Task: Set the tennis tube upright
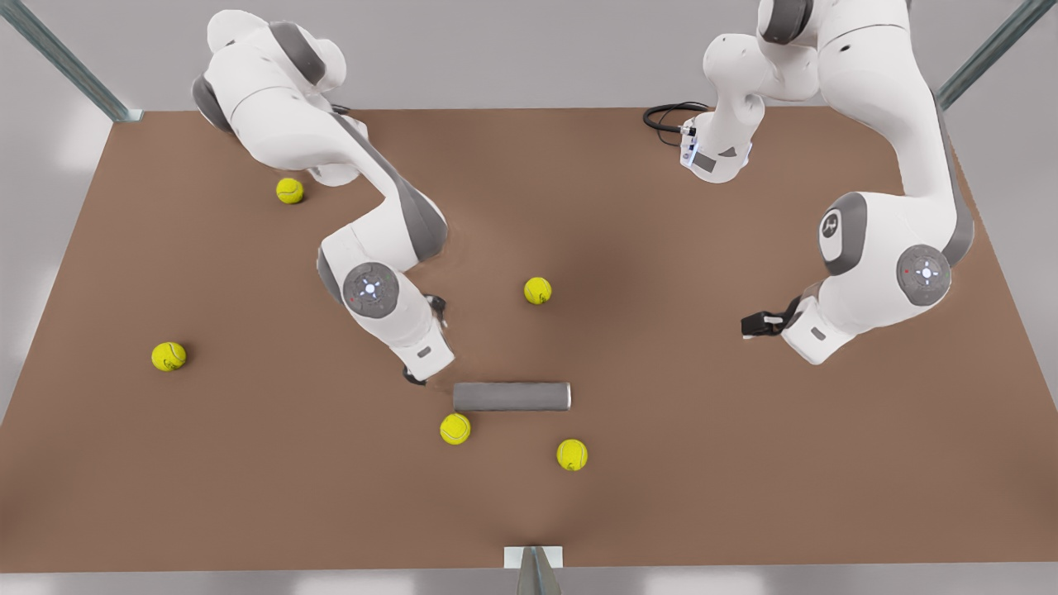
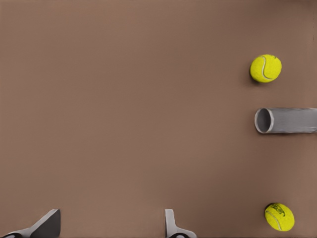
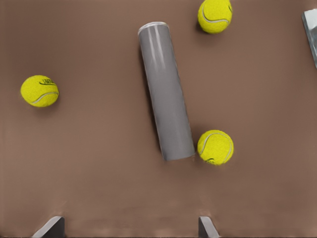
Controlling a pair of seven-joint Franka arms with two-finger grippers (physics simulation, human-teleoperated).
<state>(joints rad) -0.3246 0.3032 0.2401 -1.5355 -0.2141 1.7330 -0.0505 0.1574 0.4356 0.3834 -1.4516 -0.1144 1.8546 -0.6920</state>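
The smooth grey metallic tennis tube (image 1: 512,397) lay flat on the brown desk (image 1: 744,463), just beside the right pincer (image 3: 131,229), which was wide open and empty. The left pincer (image 2: 111,225), well apart, also gaped empty.

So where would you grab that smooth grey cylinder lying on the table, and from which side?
From above, across the grey cylinder at its round middle: it lies flat, and a yellow ball crowds its plain end. The open right gripper hovers by it; the open left gripper waits farther off.
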